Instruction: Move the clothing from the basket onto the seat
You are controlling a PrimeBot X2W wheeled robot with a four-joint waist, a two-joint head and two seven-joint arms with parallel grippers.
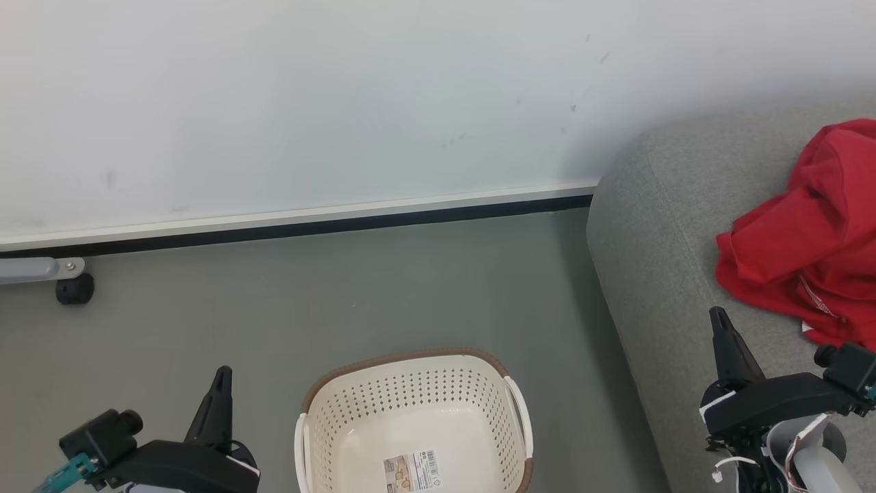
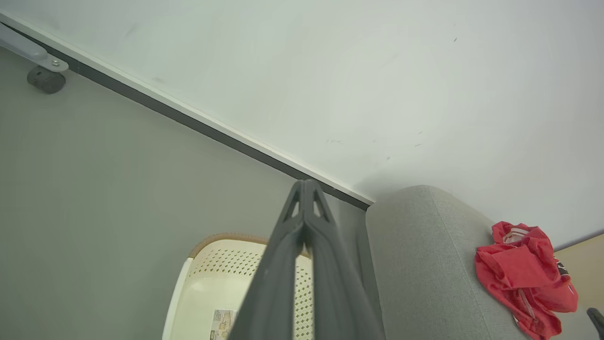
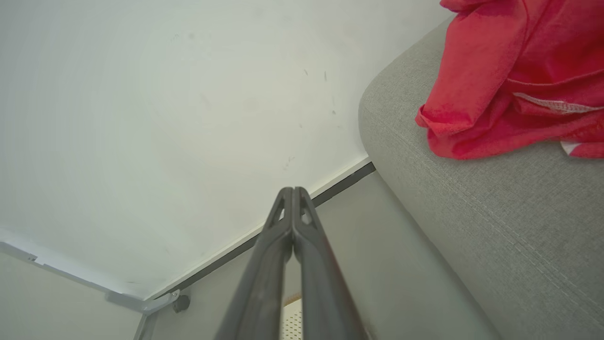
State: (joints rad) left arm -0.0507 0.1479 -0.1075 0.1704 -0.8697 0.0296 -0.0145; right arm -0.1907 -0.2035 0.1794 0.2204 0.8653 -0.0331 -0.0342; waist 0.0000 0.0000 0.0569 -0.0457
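We see bright red clothing point(image 1: 807, 233) with white trim, a grey woven seat point(image 1: 650, 287), and a cream perforated basket point(image 1: 410, 390) with a brown rim on a grey-green floor point(image 1: 274, 308).

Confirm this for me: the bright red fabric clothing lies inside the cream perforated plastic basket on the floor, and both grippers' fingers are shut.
Not right. The bright red fabric clothing lies on the grey upholstered seat, not in the cream perforated plastic basket, as the head view shows. The rest stands: the basket is on the floor, and the left gripper and right gripper have their fingers shut.
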